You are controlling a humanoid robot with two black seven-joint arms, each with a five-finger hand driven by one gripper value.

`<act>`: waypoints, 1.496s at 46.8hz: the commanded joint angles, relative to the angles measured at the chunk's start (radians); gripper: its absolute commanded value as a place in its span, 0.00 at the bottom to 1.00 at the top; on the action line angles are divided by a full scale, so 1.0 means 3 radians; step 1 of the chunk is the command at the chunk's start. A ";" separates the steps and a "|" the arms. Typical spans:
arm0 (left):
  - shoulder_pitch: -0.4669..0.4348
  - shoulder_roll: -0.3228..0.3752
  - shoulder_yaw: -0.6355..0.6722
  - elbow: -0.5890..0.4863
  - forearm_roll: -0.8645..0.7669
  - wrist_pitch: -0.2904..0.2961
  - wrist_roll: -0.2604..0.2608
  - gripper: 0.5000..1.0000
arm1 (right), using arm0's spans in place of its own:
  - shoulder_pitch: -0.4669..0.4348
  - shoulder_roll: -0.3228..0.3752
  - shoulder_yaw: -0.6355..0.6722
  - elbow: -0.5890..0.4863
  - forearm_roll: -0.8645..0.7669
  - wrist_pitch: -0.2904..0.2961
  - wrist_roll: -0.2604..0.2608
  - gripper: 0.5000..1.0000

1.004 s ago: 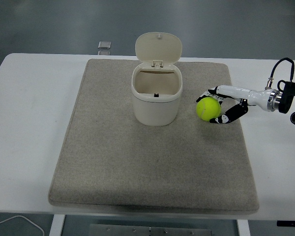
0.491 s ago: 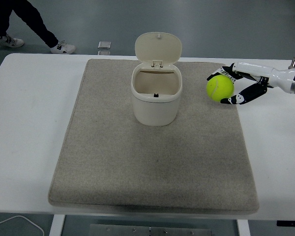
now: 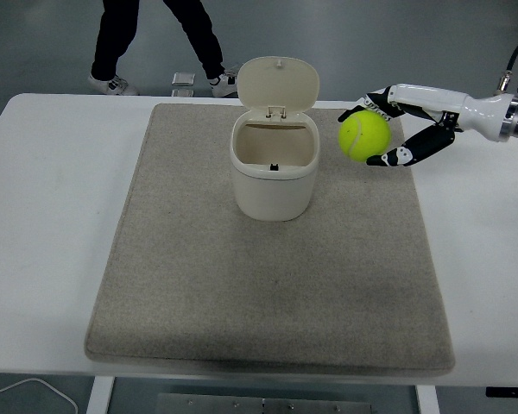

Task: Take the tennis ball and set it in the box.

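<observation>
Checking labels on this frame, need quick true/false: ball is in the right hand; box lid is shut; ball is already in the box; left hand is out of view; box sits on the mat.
1. The ball is in the right hand: true.
2. The lid is shut: false, it stands open.
3. The ball is in the box: false, it is held to the right of it.
4. The left hand is out of view: true.
5. The box sits on the mat: true.
</observation>
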 commanded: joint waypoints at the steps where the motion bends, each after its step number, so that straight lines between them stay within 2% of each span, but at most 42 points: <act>1: 0.0000 0.0000 0.0000 0.0000 0.0003 0.0001 0.0000 0.98 | 0.0038 0.0025 -0.0001 0.0025 0.0027 0.0019 -0.0012 0.00; 15: 0.0000 0.0000 0.0000 0.0000 0.0003 0.0001 0.0000 0.98 | 0.0146 0.0158 -0.0001 0.0081 0.0262 0.0019 -0.0052 0.00; 22: 0.0000 0.0000 0.0000 0.0000 -0.0002 0.0001 0.0000 0.98 | 0.0151 0.0342 -0.0001 0.0076 0.0268 -0.0001 -0.0180 0.00; 32: 0.0000 0.0000 0.0000 0.0000 0.0003 -0.0004 0.0000 0.98 | 0.0151 0.0516 -0.0001 0.0045 0.0273 -0.0037 -0.0211 0.00; 42: 0.0000 0.0000 0.0000 0.0000 0.0003 0.0001 0.0000 0.98 | 0.0151 0.0582 -0.0001 0.0035 0.0380 -0.0093 -0.0400 0.00; 48: 0.0000 0.0000 0.0000 0.0000 -0.0002 0.0001 0.0000 0.98 | 0.0151 0.0705 -0.0001 -0.0036 0.0452 -0.0104 -0.0502 0.00; 63: 0.0000 0.0000 0.0000 0.0000 0.0003 0.0001 0.0000 0.98 | 0.0131 0.0787 -0.0032 -0.0077 0.0431 -0.0180 -0.0513 0.00; 68: 0.0000 0.0000 0.0000 0.0000 0.0003 0.0001 0.0000 0.98 | 0.0125 0.0797 -0.0052 -0.0133 0.0416 -0.0201 -0.0513 0.09; 70: 0.0000 0.0000 0.0000 0.0000 0.0003 0.0001 0.0000 0.98 | 0.0125 0.0797 -0.0057 -0.0134 0.0411 -0.0206 -0.0513 0.16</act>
